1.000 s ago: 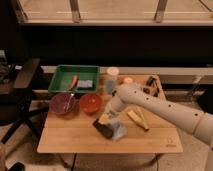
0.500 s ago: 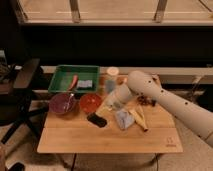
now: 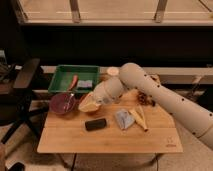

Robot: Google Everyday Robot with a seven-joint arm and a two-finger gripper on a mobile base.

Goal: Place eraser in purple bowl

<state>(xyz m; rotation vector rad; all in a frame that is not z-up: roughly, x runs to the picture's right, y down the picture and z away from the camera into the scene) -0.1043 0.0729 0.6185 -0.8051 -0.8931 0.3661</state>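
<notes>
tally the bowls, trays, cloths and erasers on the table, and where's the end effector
bowls: 2, the purple bowl and the orange-red bowl
green tray: 1
cloth: 1
eraser: 1
total: 5
end effector: shut, over the orange-red bowl; the eraser lies on the table, not held

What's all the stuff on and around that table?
eraser: one, black, front of table, lying free
purple bowl: one, purple-maroon, table's left side
orange-red bowl: one, beside purple bowl, partly hidden by the arm
cloth: one, grey-blue, right of eraser
yellow item: one, maybe a banana, beside cloth
tray: one, green, back left
cup: one, pale, back
table: one, wooden
chair: one, dark, left
arm: one, white, from right
end effector: one, shut, at orange-red bowl
</notes>
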